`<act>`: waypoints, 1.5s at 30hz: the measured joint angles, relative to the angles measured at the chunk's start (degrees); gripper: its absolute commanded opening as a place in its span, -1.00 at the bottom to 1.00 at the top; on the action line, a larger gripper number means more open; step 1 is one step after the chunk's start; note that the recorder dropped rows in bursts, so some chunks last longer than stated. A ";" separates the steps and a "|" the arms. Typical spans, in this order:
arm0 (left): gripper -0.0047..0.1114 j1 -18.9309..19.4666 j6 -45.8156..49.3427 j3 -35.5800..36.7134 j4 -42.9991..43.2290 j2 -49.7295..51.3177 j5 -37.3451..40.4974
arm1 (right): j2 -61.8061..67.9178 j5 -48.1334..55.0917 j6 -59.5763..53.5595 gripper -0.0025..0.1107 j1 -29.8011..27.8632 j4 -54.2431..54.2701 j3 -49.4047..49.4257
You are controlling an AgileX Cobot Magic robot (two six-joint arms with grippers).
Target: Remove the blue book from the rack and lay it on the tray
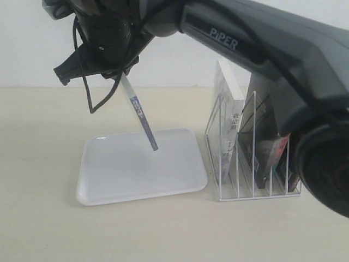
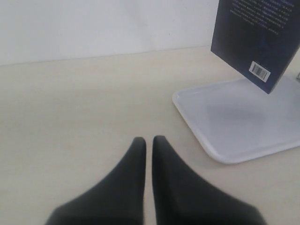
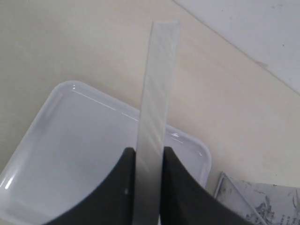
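The blue book point(image 1: 139, 117) hangs edge-on above the white tray point(image 1: 109, 188), tilted, its lower corner just over the tray's floor. My right gripper point(image 1: 121, 72) is shut on its upper end. In the right wrist view the book's pale page edge point(image 3: 157, 93) runs out from between the fingers point(image 3: 180, 187) over the tray point(image 3: 70, 154). The left wrist view shows the book's dark blue back cover with a barcode point(image 2: 255, 37) above the tray point(image 2: 243, 122). My left gripper point(image 2: 149, 140) is shut and empty over bare table, left of the tray. The white wire rack point(image 1: 240, 180) stands right of the tray.
The rack holds a pale book point(image 1: 228, 109) in its left slots and dark books point(image 1: 270, 147) further right. The right arm point(image 1: 262, 43) stretches across the upper scene. A white wall backs the beige table point(image 1: 43, 136).
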 measured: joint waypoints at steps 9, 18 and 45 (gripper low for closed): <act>-0.84 0.00 0.00 0.00 0.00 0.00 0.00 | -10.01 0.29 3.86 -0.96 1.14 -3.42 17.77; -0.84 0.00 0.00 0.00 0.00 0.00 0.00 | -9.20 -0.10 4.58 -0.96 0.78 -10.13 19.02; -0.84 0.00 0.00 0.00 0.00 0.00 0.00 | -1.99 -0.40 3.68 -0.96 0.38 -2.44 11.20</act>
